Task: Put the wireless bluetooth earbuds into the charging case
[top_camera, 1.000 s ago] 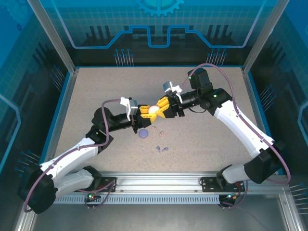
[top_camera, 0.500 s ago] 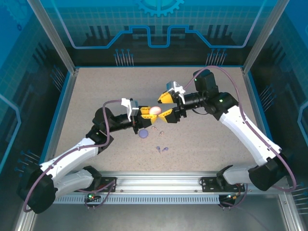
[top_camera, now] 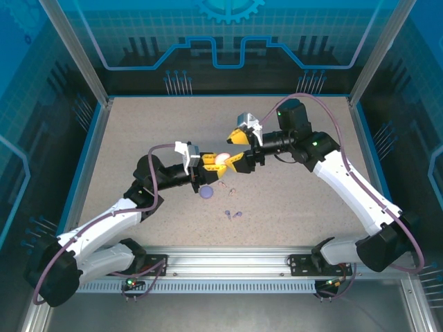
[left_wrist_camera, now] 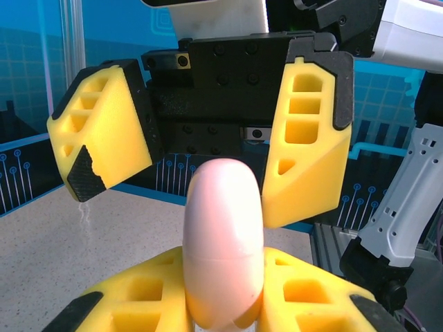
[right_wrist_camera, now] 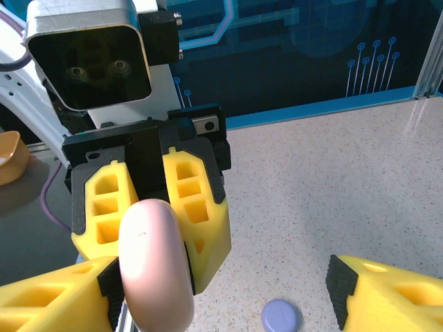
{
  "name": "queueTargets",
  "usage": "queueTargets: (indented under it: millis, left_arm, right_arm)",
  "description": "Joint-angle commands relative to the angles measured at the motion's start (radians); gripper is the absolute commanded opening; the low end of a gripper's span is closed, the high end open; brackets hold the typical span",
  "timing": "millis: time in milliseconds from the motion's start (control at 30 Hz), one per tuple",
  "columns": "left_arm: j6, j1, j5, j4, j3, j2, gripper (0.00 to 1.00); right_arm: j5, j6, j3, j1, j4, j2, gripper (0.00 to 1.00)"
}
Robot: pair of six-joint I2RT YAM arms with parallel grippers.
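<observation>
We see the pale pink charging case (top_camera: 220,159) pinched in the left gripper (top_camera: 212,166)
The right gripper (top_camera: 234,151) gapes wide just beside it; the purple earbuds (top_camera: 232,214) and a purple case (top_camera: 205,192) lie apart on the bench (top_camera: 291,200), nearer the arm bases

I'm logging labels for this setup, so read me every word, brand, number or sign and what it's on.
None readable. The pink case, purple case and table carry no lettering I can make out; the blue backdrop bears gear and circuit-line graphics, not words.
</observation>
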Motion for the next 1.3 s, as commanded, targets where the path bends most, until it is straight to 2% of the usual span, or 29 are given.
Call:
queueTargets:
  millis: [0,667,900,1000,1267]
  left_arm:
    - [0.035,-0.012,0.01,0.014,-0.006,-0.016,0.17]
    - [0.059,-0.019,-0.008,-0.012,-0.007,-0.021,0.16]
    - [0.076,-0.019,-0.033,-0.029,-0.019,-0.031,0.15]
    - [0.084,-0.019,-0.059,-0.037,-0.035,-0.055,0.12]
    - [0.113,-0.018,-0.151,-0.012,-0.116,-0.155,0.07]
  right_arm:
    - [0.043,0.022,0.034,0.013,0.022,0.014,0.78]
    - [0.057,0.049,0.104,-0.004,0.023,0.048,0.78]
    - [0.009,0.113,0.067,-0.018,0.051,-0.036,0.79]
    - [0.092,0.183,0.04,-0.019,0.036,-0.098,0.79]
    - [0.59,0.474,-0.136,-0.021,-0.066,-0.222,0.78]
